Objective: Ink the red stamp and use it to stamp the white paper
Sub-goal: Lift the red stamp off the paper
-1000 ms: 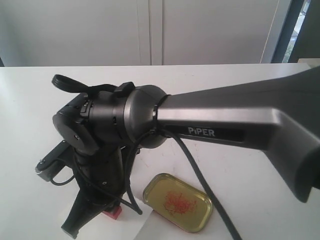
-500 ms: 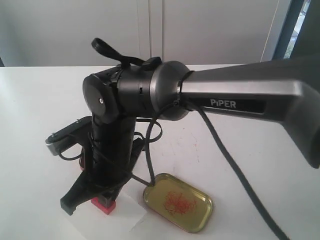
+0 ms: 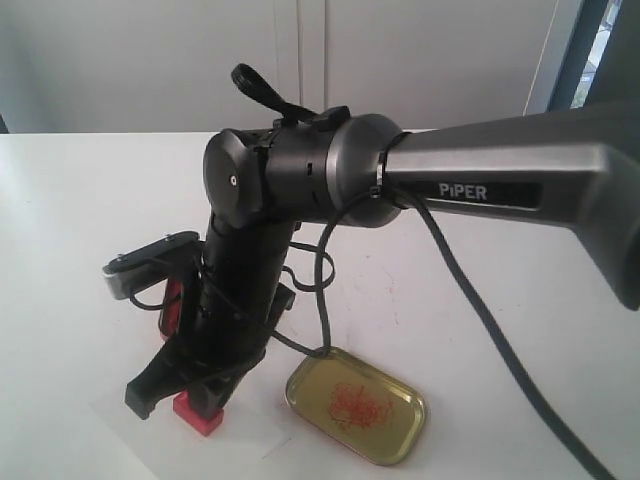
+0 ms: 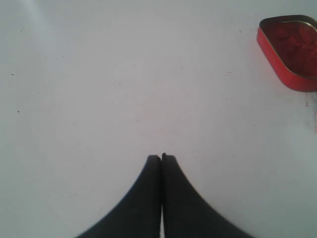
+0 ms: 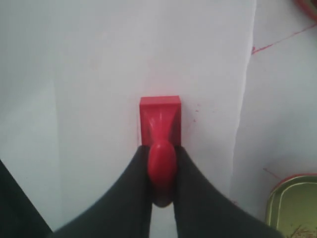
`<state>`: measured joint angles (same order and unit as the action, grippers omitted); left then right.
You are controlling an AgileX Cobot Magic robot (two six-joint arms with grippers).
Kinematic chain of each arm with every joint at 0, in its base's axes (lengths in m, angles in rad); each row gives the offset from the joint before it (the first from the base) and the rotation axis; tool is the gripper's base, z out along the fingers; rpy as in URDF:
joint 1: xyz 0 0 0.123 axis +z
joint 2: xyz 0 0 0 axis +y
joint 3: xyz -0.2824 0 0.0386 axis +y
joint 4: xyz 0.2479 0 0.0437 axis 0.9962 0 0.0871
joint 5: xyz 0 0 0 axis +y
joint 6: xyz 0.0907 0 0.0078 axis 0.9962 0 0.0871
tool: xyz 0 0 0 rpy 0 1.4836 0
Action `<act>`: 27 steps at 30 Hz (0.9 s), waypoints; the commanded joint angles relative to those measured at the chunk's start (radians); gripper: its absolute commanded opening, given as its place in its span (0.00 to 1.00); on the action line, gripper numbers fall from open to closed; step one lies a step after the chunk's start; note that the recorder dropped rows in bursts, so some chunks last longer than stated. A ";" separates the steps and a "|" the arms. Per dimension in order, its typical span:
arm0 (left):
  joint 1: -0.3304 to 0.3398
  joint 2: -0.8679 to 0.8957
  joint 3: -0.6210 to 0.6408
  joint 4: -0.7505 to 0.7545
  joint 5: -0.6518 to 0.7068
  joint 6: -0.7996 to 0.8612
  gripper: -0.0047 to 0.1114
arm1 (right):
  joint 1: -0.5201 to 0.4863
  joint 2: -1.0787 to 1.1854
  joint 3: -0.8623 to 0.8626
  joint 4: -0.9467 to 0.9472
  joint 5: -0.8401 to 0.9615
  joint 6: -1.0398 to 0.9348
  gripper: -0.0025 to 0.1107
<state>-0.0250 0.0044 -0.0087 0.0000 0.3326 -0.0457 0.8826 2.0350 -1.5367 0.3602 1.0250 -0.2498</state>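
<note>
My right gripper reaches across to the left of the exterior view and is shut on the short handle of the red stamp. In the right wrist view the black fingers pinch the rounded handle, and the stamp's square base points down at the white paper. Whether the base touches the sheet I cannot tell. The paper lies under the stamp near the front edge. My left gripper is shut on nothing above bare tabletop.
The brass-coloured tin lid, smeared with red, lies just right of the paper, and its corner shows in the right wrist view. The red tin of ink paste sits behind the right arm. The grey forearm spans the right side.
The right arm's wrist has lifted and swung upright while the stamp shifted a little left over the paper. The lid has stayed put.
</note>
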 commanded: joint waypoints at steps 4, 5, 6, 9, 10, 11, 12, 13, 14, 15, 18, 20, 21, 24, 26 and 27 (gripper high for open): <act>0.002 -0.004 0.009 0.000 0.004 -0.003 0.04 | -0.007 0.038 0.004 0.003 -0.008 -0.015 0.02; 0.002 -0.004 0.009 0.000 0.004 -0.003 0.04 | -0.007 0.044 0.004 0.003 -0.010 -0.015 0.02; 0.002 -0.004 0.009 0.000 0.004 -0.003 0.04 | -0.007 0.049 0.004 0.003 -0.013 -0.015 0.02; 0.002 -0.004 0.009 0.000 0.004 -0.003 0.04 | -0.007 0.058 0.004 -0.001 -0.019 -0.015 0.02; 0.002 -0.004 0.009 0.000 0.004 -0.003 0.04 | -0.007 0.060 0.004 -0.007 -0.022 -0.015 0.02; 0.002 -0.004 0.009 0.000 0.004 -0.003 0.04 | -0.007 0.060 0.004 -0.018 -0.022 -0.015 0.02; 0.002 -0.004 0.009 0.000 0.004 -0.003 0.04 | -0.007 0.060 0.004 -0.029 -0.022 -0.015 0.02; 0.002 -0.004 0.009 0.000 0.004 -0.003 0.04 | -0.007 0.060 0.004 -0.047 -0.022 -0.015 0.02; 0.002 -0.004 0.009 0.000 0.004 -0.003 0.04 | -0.007 0.060 0.004 -0.066 -0.022 -0.015 0.02; 0.002 -0.004 0.009 0.000 0.004 -0.003 0.04 | -0.007 0.060 0.004 -0.080 -0.022 -0.011 0.02; 0.002 -0.004 0.009 0.000 0.004 -0.003 0.04 | -0.007 0.060 0.004 -0.111 -0.022 -0.006 0.02; 0.002 -0.004 0.009 0.000 0.004 -0.003 0.04 | -0.007 0.060 0.004 -0.118 -0.022 -0.006 0.02; 0.002 -0.004 0.009 0.000 0.004 -0.003 0.04 | -0.007 0.060 0.004 -0.123 -0.022 -0.006 0.02; 0.002 -0.004 0.009 0.000 0.004 -0.003 0.04 | -0.007 0.060 0.004 -0.152 -0.027 -0.006 0.02; 0.002 -0.004 0.009 0.000 0.004 -0.003 0.04 | -0.007 0.060 0.004 -0.155 -0.029 -0.006 0.02; 0.002 -0.004 0.009 0.000 0.004 -0.003 0.04 | -0.007 0.060 0.004 -0.155 -0.031 -0.006 0.02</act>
<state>-0.0250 0.0044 -0.0087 0.0000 0.3326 -0.0457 0.8803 2.1005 -1.5343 0.2191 1.0021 -0.2537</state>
